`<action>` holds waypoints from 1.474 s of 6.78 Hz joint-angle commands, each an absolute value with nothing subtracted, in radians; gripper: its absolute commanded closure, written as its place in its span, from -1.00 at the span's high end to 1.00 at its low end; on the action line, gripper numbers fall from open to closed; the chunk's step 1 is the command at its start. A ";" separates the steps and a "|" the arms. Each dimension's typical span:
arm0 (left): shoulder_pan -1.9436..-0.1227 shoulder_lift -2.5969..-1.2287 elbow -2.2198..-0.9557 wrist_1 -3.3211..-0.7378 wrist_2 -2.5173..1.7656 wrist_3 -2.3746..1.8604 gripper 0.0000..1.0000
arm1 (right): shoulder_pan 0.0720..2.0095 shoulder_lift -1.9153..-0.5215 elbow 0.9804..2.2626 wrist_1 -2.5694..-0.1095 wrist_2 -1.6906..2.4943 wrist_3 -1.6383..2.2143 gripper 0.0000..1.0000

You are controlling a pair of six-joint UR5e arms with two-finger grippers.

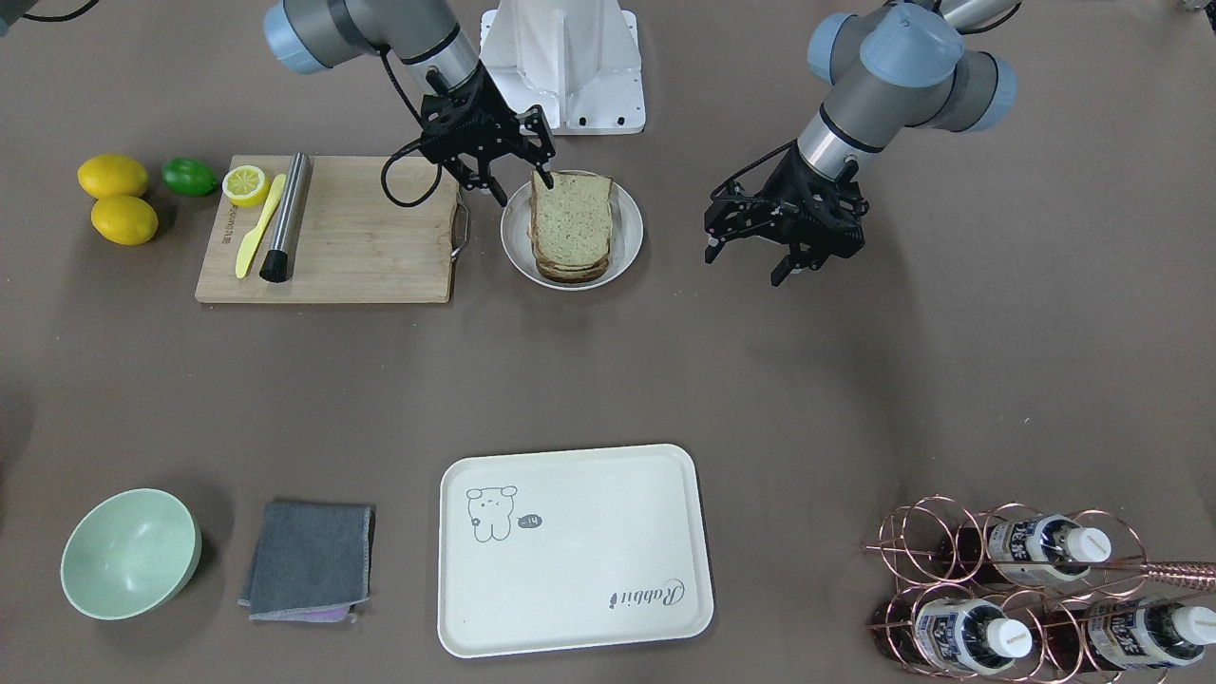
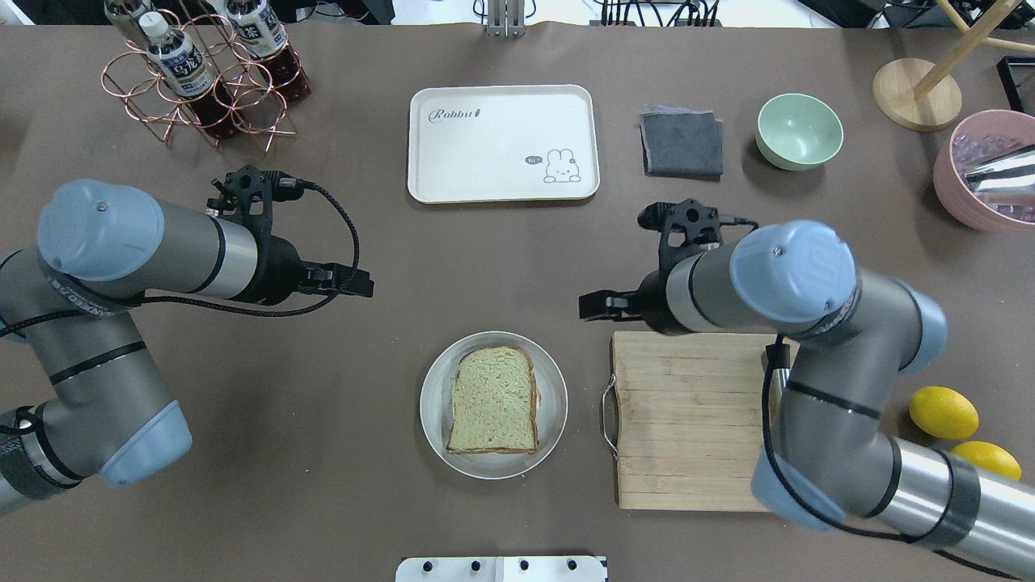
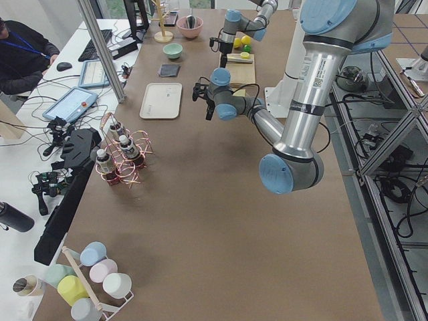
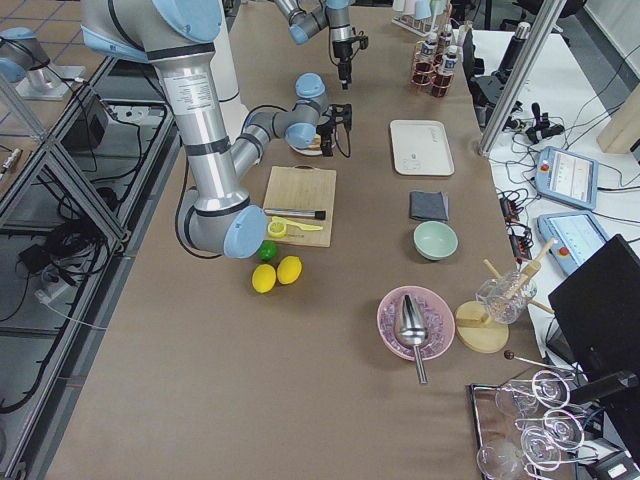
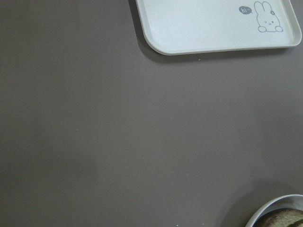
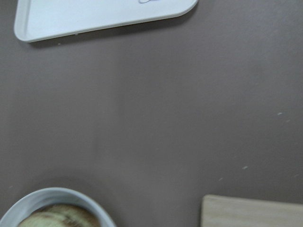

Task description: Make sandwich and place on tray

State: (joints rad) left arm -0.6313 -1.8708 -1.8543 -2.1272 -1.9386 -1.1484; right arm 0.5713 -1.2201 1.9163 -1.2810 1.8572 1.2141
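A stack of speckled bread slices [image 1: 570, 223] with brown crust lies on a small round white plate [image 1: 629, 249], also seen from overhead [image 2: 492, 398]. No egg shows. The cream-white tray [image 1: 570, 589] with the rabbit drawing lies bare at the table's far side [image 2: 501, 105]. My right gripper [image 1: 524, 188] is open and empty, raised by the plate's edge on the cutting board side [image 2: 589, 307]. My left gripper [image 1: 744, 266] is open and empty, raised over bare table on the plate's other side [image 2: 364, 284]. Both wrist views show a tray corner [image 5: 213, 28] [image 6: 94, 14] and the plate rim.
A wooden cutting board [image 1: 361, 237] holds a lemon half [image 1: 246, 184], a yellow knife and a metal rod. Two lemons [image 1: 119, 199] and a lime lie beside it. A green bowl [image 1: 128, 553], grey cloth [image 1: 309, 560] and copper bottle rack [image 1: 1026, 598] flank the tray.
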 commanded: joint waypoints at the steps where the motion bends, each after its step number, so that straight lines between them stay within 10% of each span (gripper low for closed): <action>1: -0.608 -1.879 -1.853 -2.126 -1.933 -1.182 0.95 | 0.835 -1.226 1.888 -1.499 2.053 0.879 1.00; 7: -0.562 -1.907 -1.850 -2.120 -1.931 -1.200 0.96 | 1.484 -1.681 1.794 -1.575 2.214 -0.122 1.00; 10: -0.453 -1.895 -1.812 -2.121 -1.848 -1.210 0.94 | 1.652 -1.648 1.724 -1.699 2.271 -0.273 1.00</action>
